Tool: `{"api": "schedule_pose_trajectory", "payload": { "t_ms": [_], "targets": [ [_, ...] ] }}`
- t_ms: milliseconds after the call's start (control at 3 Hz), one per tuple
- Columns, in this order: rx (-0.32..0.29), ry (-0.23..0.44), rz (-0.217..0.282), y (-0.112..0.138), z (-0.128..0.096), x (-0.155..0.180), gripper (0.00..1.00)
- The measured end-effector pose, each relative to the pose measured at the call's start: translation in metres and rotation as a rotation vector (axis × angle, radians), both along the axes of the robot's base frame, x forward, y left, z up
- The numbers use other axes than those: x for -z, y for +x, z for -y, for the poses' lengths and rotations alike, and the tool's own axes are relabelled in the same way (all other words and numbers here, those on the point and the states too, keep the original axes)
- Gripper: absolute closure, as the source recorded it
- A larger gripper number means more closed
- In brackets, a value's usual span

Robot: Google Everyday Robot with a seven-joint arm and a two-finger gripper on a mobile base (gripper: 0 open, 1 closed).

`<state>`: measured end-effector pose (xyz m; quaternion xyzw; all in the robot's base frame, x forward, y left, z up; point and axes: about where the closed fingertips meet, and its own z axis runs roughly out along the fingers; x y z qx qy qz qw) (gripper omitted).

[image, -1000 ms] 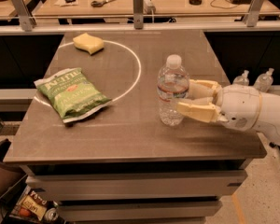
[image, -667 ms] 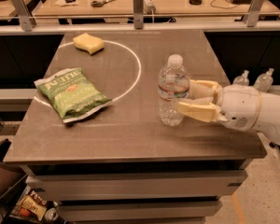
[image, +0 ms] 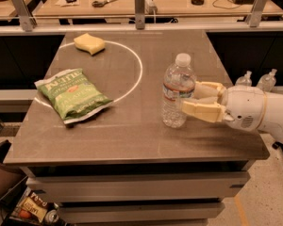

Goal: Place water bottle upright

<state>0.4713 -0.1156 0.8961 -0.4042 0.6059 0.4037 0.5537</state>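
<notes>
Clear ribbed plastic with a white cap on top: the bottle [image: 178, 91] is standing tilted to the right on the bench [image: 132, 140], toward 3 o'clock from the bench's middle and just outside the white ring [image: 137, 74] marked on the top. Its base is resting tipped on the grey surface, and its label band is circling the body below the shoulder.

The arm [image: 259, 112] is showing at the 3 o'clock side of the view, holding roughly level and low, with its rounded white wrist hanging over the bench's right edge. The end effector [image: 192, 98] is pointing toward 9 o'clock at about the bottle's mid-height. Its two tan fingers [image: 205, 111] are lying one farther from and one nearer to the camera with a gap showing between them, though it is sitting closed. The near fingertip is overlapping the bottle's lower right side, and the far one is meeting the bottle's 3 o'clock edge near the label. Whether either is pressing on the plastic I cannot tell.

A green bag [image: 74, 95] is lying flat at 9 o'clock from the bottle, well apart, covering part of the ring's line. A yellow sponge [image: 89, 44] is sitting at 11 o'clock, near the bench's far edge and inside the ring. Two pump bottles [image: 245, 78] are standing beyond the wrist, off the bench.
</notes>
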Motion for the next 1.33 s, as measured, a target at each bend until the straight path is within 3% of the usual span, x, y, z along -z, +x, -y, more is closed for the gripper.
{"api": "schedule_pose_trajectory", "payload": {
  "t_ms": [1333],
  "targets": [
    [-0.017, -0.003, 0.006, -0.0011, -0.0096, -0.0040, 0.09]
  ]
}}
